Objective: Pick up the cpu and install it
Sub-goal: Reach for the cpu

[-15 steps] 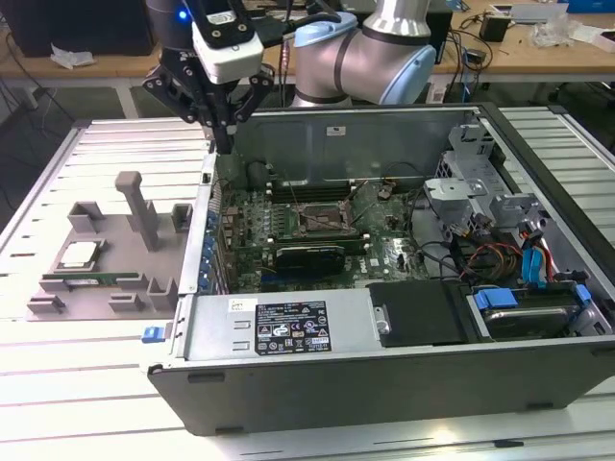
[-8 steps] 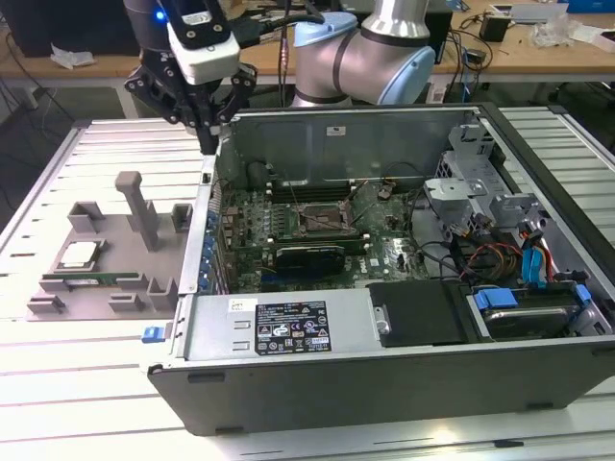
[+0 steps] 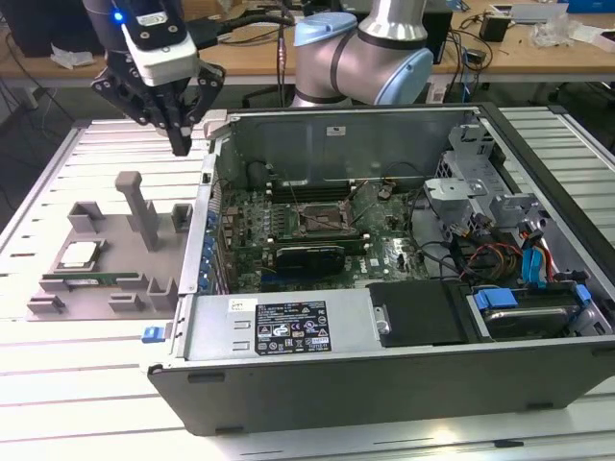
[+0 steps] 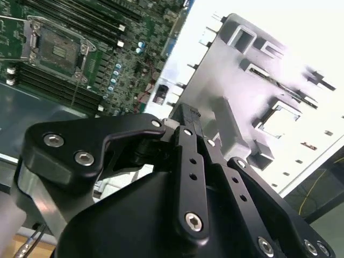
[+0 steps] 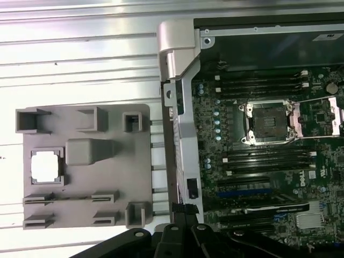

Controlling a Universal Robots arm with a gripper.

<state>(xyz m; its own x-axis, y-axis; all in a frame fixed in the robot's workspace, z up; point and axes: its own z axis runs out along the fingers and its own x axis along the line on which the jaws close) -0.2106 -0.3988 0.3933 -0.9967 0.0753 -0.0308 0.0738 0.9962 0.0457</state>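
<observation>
One open computer case (image 3: 279,331) lies nearest, with its one motherboard socket (image 3: 327,223) uncovered. At the exterior view's left, one grey holder tray (image 3: 115,253) carries one memory stick (image 3: 85,280). Just behind the stick lies one cpu (image 3: 79,254), flat, metal top up, square with no long axis. Farther back, the gripper (image 3: 181,146) hangs above the tray's far side, its fingers pinched together and empty.

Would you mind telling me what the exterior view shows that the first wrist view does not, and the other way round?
Exterior view: the arm's blue-capped joints, the whole gripper above the table, and the drive bay's blue cables. First wrist view: a straight-down look into the socket's open frame. Both: the cpu in the grey fixture, beside the open case.
</observation>
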